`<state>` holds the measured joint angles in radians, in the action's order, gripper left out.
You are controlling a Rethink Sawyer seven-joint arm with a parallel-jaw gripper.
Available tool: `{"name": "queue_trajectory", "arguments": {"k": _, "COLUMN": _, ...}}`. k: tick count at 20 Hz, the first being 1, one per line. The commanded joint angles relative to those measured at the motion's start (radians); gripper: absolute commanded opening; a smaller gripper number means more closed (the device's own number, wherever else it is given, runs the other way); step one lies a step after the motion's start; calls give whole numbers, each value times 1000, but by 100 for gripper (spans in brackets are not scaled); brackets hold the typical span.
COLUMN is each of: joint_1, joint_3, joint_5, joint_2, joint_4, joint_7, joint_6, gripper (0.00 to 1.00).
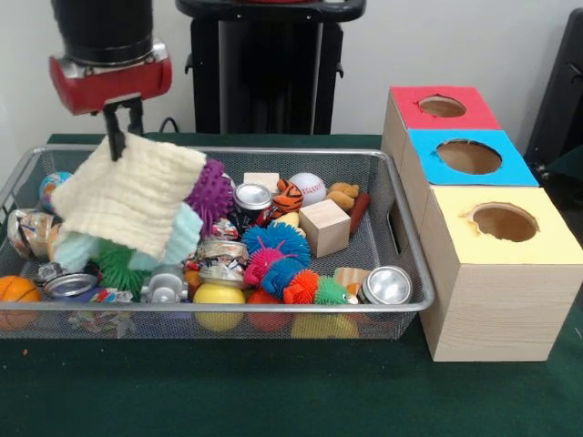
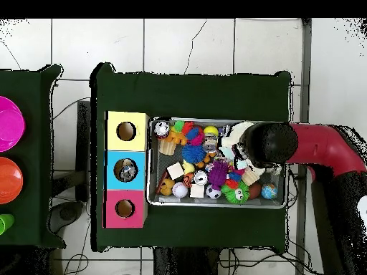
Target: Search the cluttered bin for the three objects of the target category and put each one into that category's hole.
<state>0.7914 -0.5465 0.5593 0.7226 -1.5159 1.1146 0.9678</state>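
The silver wire-mesh bin (image 1: 407,238) is full of toys; it also shows in the overhead view (image 2: 215,205). My gripper (image 1: 117,146) hangs over the bin's left part, shut on a pale yellow cloth (image 1: 127,196) that it holds lifted above the clutter. Wrinkled silvery pieces with blue and red print lie in the bin: one in the middle (image 1: 223,253) and one at the left wall (image 1: 29,232). The blue-topped box's hole (image 1: 469,157) is to the right of the bin. In the overhead view this hole (image 2: 127,170) shows something silvery inside. There the arm's wrist (image 2: 269,143) hides the gripper.
A red-topped box (image 1: 442,106) and a yellow-topped box (image 1: 501,223) flank the blue one. Spiky rubber balls (image 1: 278,246), a baseball (image 1: 307,188), wooden blocks (image 1: 325,227), a yellow ball (image 1: 219,296), a basketball (image 1: 16,291) and silver can ends (image 1: 387,285) fill the bin.
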Motion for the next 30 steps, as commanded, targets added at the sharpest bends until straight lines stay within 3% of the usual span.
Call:
{"name": "queue_trajectory", "arguments": {"k": 1, "joint_1": -89, "joint_3": 66, "joint_5": -52, "joint_2": 83, "joint_4": -153, "joint_7": 299, "joint_6": -111, "gripper": 0}}
{"name": "queue_trajectory", "arguments": {"k": 15, "joint_1": -209, "joint_3": 202, "joint_5": -123, "joint_2": 97, "joint_4": -152, "joint_7": 329, "joint_6": -215, "gripper": 0}}
{"name": "queue_trajectory", "arguments": {"k": 30, "joint_1": -266, "joint_3": 287, "joint_5": -190, "joint_2": 92, "joint_4": -158, "joint_7": 305, "joint_6": -268, "gripper": 0}}
